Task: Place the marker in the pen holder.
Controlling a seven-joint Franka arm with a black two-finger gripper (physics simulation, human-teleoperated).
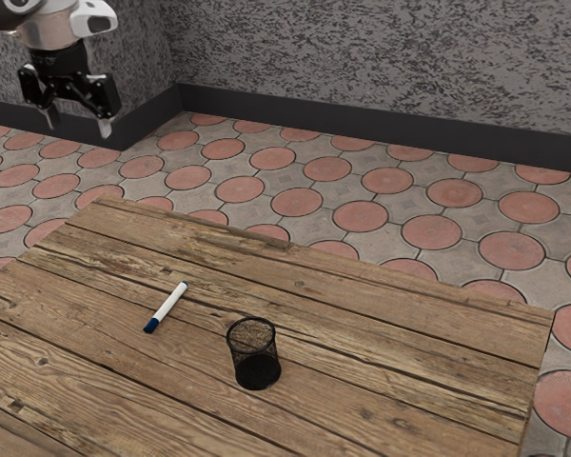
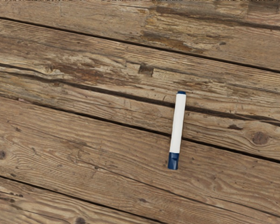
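At the exterior view's upper left, your gripper [image 1: 78, 124] hangs with fingers apart. On your table [image 1: 409, 333], the marker [image 1: 167, 307] lies near the upright holder [image 1: 256, 369].

No readable lettering, numbers or signs — none at all.

I see the marker [image 1: 167, 306] lying on its side on the wooden table [image 1: 409, 333], its barrel white, with a longer dark blue cap at one end and a short blue plug at the other. It lies across the plank seams, the cap end nearer the exterior camera. From here I have the pen holder [image 1: 256, 369] standing upright near it, toward the exterior view's right: a round black mesh cup, open at the top. The two are apart.
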